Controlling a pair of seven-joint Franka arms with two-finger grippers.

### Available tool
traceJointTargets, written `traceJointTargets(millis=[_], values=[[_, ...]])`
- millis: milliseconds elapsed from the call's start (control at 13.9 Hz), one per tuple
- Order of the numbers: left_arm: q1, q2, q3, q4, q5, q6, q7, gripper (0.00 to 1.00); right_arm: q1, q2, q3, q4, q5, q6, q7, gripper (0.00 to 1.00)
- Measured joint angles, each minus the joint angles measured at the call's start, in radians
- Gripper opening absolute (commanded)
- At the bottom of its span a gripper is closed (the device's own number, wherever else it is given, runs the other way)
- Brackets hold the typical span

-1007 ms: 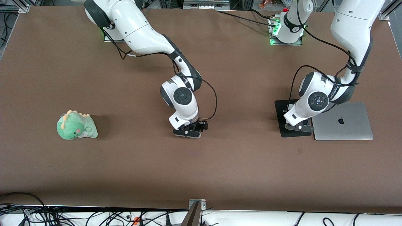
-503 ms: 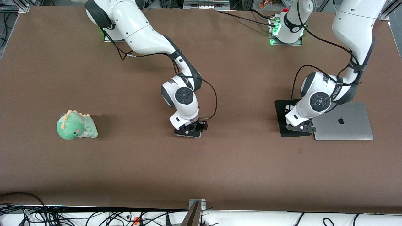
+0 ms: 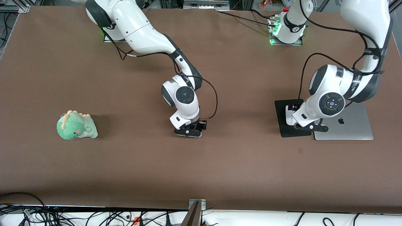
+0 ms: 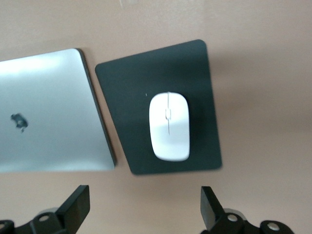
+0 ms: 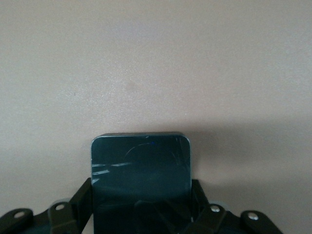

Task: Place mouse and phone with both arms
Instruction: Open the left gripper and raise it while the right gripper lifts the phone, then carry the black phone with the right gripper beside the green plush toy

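- We are seeing the small white oval mouse lying flat on the matte black mouse pad, at about three o'clock on the brown tabletop in the front view. The closed silver laptop is sitting just beside the pad.
- The left pincer is hanging open and empty above the edge where pad and laptop meet. We are judging that a careless sideways sweep could clip the laptop or nudge the glossy mouse off its pad.
- The right pincer is gripping the flat, glossy black phone by its long edges, low over the middle of the tabletop.
- We are worrying about that slick slab: if the pincer is letting go while the phone is tilted or not yet touching down, it could drop on a corner or skid.
- We are also wary of pressing down too far, which could jam the phone against the tabletop.
- The green plush dinosaur is sitting at nine o'clock, well apart from both arms, so we are expecting no trouble there.
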Motion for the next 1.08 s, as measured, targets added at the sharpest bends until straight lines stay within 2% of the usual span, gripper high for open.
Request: traceJointTargets(millis=[359, 503, 647, 791, 863, 935, 1078], values=[[0.001, -0.016, -0.008, 0.252, -0.076, -0.269, 0.044, 1.00, -0.027, -0.020, -0.021, 0.035, 0.000, -0.113, -0.055, 0.54], [0.002, -0.038, -0.010, 0.347, -0.085, -0.335, 0.102, 1.00, -0.073, -0.059, -0.021, 0.043, 0.000, -0.181, -0.127, 0.54], [0.014, -0.091, -0.009, 0.398, -0.114, -0.365, 0.163, 1.00, -0.121, -0.105, -0.022, 0.044, 0.000, -0.244, -0.213, 0.54], [0.042, -0.176, 0.011, 0.395, -0.179, -0.382, 0.189, 1.00, -0.181, -0.144, -0.026, 0.035, 0.000, -0.307, -0.314, 0.54], [0.041, -0.220, 0.044, 0.379, -0.198, -0.383, 0.198, 1.00, -0.217, -0.160, -0.028, 0.020, 0.000, -0.323, -0.368, 0.54], [0.028, -0.269, 0.088, 0.341, -0.207, -0.368, 0.206, 1.00, -0.255, -0.174, -0.029, -0.004, 0.000, -0.328, -0.423, 0.54], [-0.019, -0.393, 0.162, 0.182, -0.212, -0.210, 0.209, 1.00, -0.321, -0.197, -0.030, -0.059, 0.000, -0.328, -0.511, 0.55]])
